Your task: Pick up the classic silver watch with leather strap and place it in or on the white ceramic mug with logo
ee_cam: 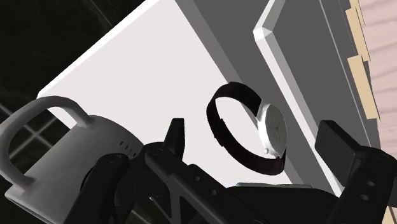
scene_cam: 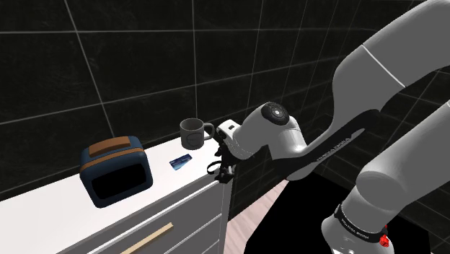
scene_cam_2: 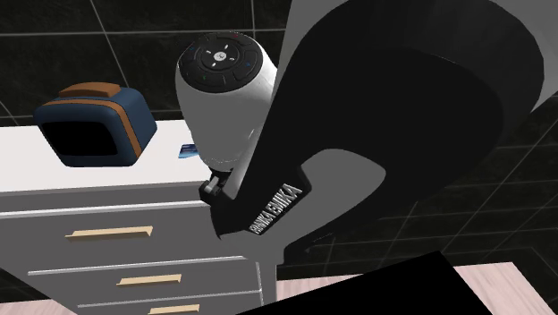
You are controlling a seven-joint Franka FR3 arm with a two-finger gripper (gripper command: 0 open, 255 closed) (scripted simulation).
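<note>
Closest to us in the wrist view are the black fingers of the gripper (ee_cam: pixel 254 127), spread wide, one on each side of the watch (ee_cam: pixel 251 130). We see no contact between either finger and the watch, so we take it as not yet gripped. The watch rests on the white counter (ee_cam: pixel 127 70), close to its right end in the shoulder view, dark strap looped and silver face turned toward one finger. The mug (scene_cam: pixel 193 133) (drawn grey here, no logo that we can make out) stands upright just beyond, toward the dark tiled wall, and looks empty from what we can see. A blue toaster (scene_cam: pixel 115 171) sits further left, well apart.

By our reckoning, only the approach is done. Closing on the watch, lifting it, carrying it over the mug and letting go all remain.
</note>
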